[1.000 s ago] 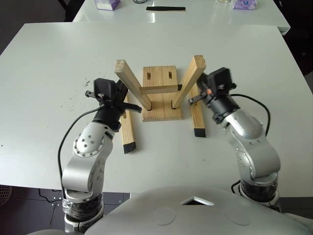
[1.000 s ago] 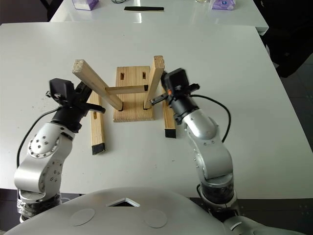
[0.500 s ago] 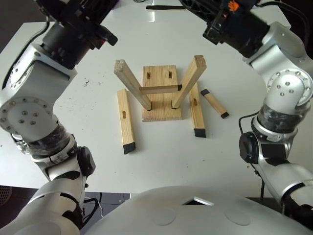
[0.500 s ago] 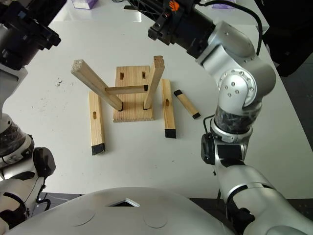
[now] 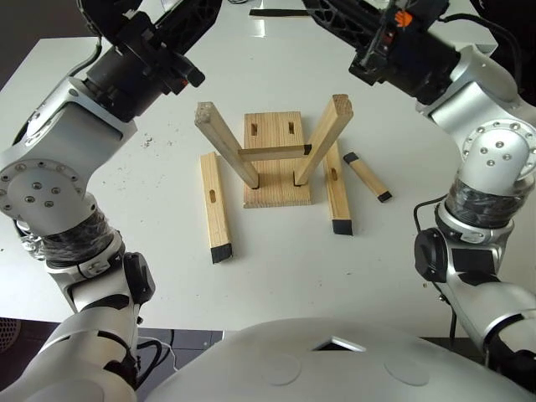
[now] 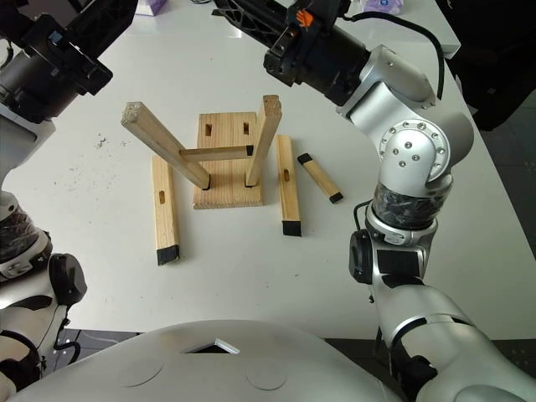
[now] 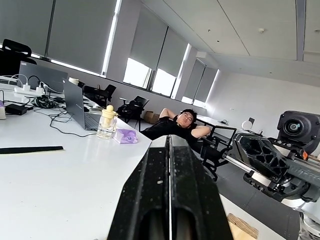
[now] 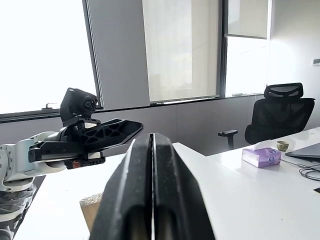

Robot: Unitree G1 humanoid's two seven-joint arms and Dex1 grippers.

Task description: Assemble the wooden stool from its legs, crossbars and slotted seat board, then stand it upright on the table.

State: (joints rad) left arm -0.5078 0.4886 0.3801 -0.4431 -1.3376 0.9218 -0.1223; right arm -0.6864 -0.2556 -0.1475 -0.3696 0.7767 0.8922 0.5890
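Half-built stool (image 5: 273, 153) — seat board (image 5: 276, 180) down at desk (image 5: 285, 251) centre, 2 legs (image 5: 224, 142) splayed; L tool (image 7: 170, 200) & R tool (image 8: 152, 190), each pinched together & empty overhead, could knock legs from slots on descent — fit looks loose.

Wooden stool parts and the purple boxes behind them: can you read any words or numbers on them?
No text can be read anywhere.
Seat board, legs and crossbar: bare wood, no writing.
Purple boxes: any print is too small to read.
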